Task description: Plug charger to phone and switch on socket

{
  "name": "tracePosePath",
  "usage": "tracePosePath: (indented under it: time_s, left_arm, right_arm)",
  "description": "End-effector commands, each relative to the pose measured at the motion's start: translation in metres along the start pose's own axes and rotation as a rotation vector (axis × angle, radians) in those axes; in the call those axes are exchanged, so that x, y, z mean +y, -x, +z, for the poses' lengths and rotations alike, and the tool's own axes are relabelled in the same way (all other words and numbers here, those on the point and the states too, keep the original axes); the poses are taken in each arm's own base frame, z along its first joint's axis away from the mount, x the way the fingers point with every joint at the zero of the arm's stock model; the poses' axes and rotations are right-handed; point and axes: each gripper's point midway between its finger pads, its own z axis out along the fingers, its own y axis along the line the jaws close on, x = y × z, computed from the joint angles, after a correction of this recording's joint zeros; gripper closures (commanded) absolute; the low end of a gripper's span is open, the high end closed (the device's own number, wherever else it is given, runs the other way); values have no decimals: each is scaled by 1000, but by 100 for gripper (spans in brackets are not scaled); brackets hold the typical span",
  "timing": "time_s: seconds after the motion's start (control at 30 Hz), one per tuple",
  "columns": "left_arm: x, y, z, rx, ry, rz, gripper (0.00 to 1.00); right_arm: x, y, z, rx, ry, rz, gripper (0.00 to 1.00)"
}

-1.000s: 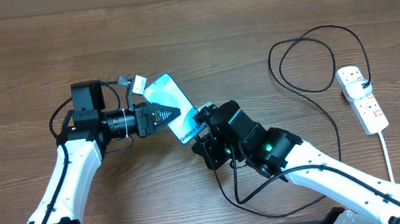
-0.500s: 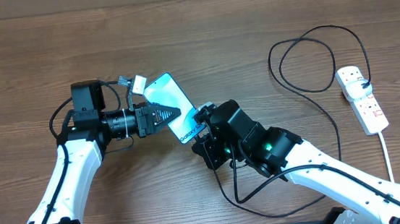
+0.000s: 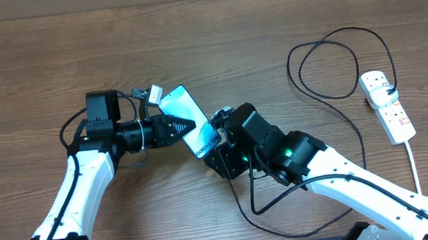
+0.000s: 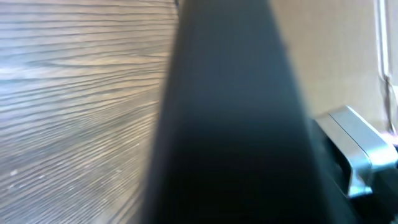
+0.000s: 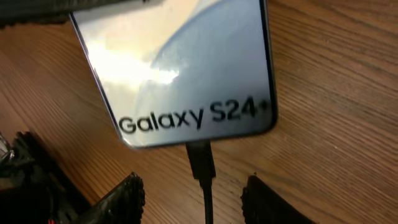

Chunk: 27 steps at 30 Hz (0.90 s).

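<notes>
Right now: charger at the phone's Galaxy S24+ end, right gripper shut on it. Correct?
No. The right gripper is open, its fingers apart either side of the charger, per the right wrist view. The charger is at the Galaxy S24+ end of the phone.

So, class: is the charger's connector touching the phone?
Touching. The right wrist view shows the charger's connector running straight into the middle of the phone at its near edge, with no gap between them.

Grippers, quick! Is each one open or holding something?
Left gripper: closed, holding the phone.
Right gripper: open, holding nothing.
</notes>
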Motion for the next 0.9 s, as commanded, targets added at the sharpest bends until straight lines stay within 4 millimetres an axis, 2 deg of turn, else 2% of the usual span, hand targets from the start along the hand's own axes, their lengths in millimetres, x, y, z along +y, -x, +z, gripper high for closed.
tracePosePath:
  time_s: [0.0, 0.1, 0.17, 0.2, 0.3, 0.43, 0.6, 0.7, 0.77, 0.87]
  left_arm:
    - [21, 5, 2, -40, 128, -155, 96]
    - [29, 3, 9, -49, 204, -209, 96]
    - [30, -1, 16, -42, 241, -226, 96]
    - [27, -4, 21, -31, 244, -223, 96]
    - [7, -13, 35, 33, 232, -192, 96]
    - [-13, -10, 31, 72, 249, -206, 96]
    - [-43, 14, 8, 65, 346, -144, 96]
    - [-61, 28, -1, 79, 364, -43, 96]
    - [-61, 30, 0, 111, 372, -26, 96]
    - [-50, 23, 12, 210, 345, -9, 96]
  right_arm:
    - [-12, 9, -12, -19, -60, 14, 35]
    - [-27, 7, -19, 4, -120, 46, 19]
    - [-41, 8, -28, 4, -175, 73, 9]
    - [-50, 9, -34, -2, -209, 91, 0]
    - [-82, 14, -62, -50, -350, 192, 0]
    - [-103, 13, -87, -93, -404, 310, 0]
    - [-125, 8, -116, -133, -443, 406, 0]
    - [-133, 4, -129, -151, -459, 440, 0]
    - [-136, 3, -136, -162, -466, 456, 0]
    - [-138, 0, -141, -166, -472, 467, 0]
